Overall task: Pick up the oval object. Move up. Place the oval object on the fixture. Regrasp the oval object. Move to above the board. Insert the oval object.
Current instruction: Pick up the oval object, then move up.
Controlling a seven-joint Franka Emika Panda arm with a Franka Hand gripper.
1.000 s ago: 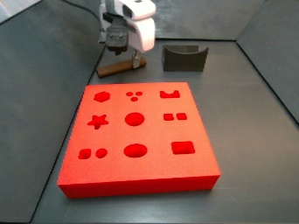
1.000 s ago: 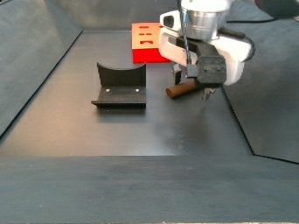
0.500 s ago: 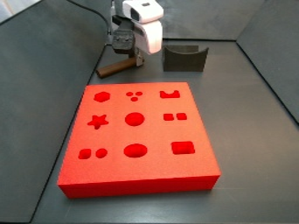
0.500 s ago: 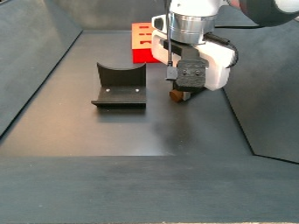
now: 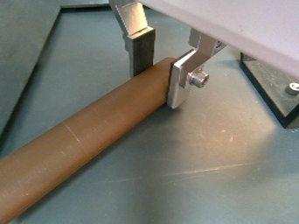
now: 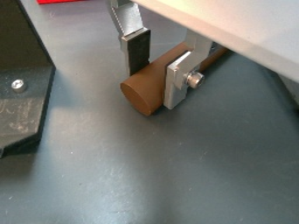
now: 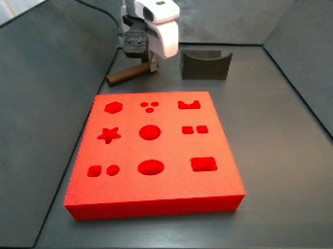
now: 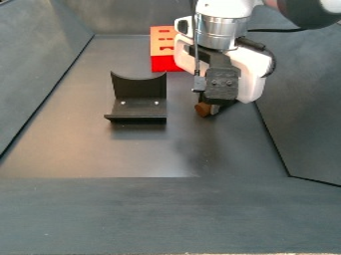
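- Gripper (image 5: 163, 73) down at the floor, straddling one end of the peg (image 5: 93, 131); seen in both wrist views, also (image 6: 158, 74).
- Fingers (image 5: 142, 52) either side of the peg, pads right at its flanks; contact looks likely but a firm clamp cannot be told.
- Peg lying flat on the dark floor (image 5: 176, 166), not lifted; round brown end face visible in a wrist view (image 6: 140, 94).
- In a side view, gripper (image 7: 143, 64) low near the floor's far left edge, peg (image 7: 128, 74) sticking out from under it toward the left wall.
- In a side view, gripper (image 8: 213, 100) just above the peg (image 8: 202, 108), only a short brown end showing beneath the fingers.
- Fixture (image 7: 205, 64) upright near the far edge of the floor, beside the gripper but apart from it; notch on top, nothing in it.
- Fixture (image 8: 136, 98) also clear of the peg, well apart, on the same floor.
- Dark fixture base with a screw at the frame edge in both wrist views (image 6: 17, 96), (image 5: 281, 92).
- Board (image 7: 154, 156) flat on the floor, taking up the middle and near part; recesses all unfilled.
- Board (image 8: 166, 48) partly hidden behind the arm, far end of the floor.
- Peg near the board's far left corner, not touching it.
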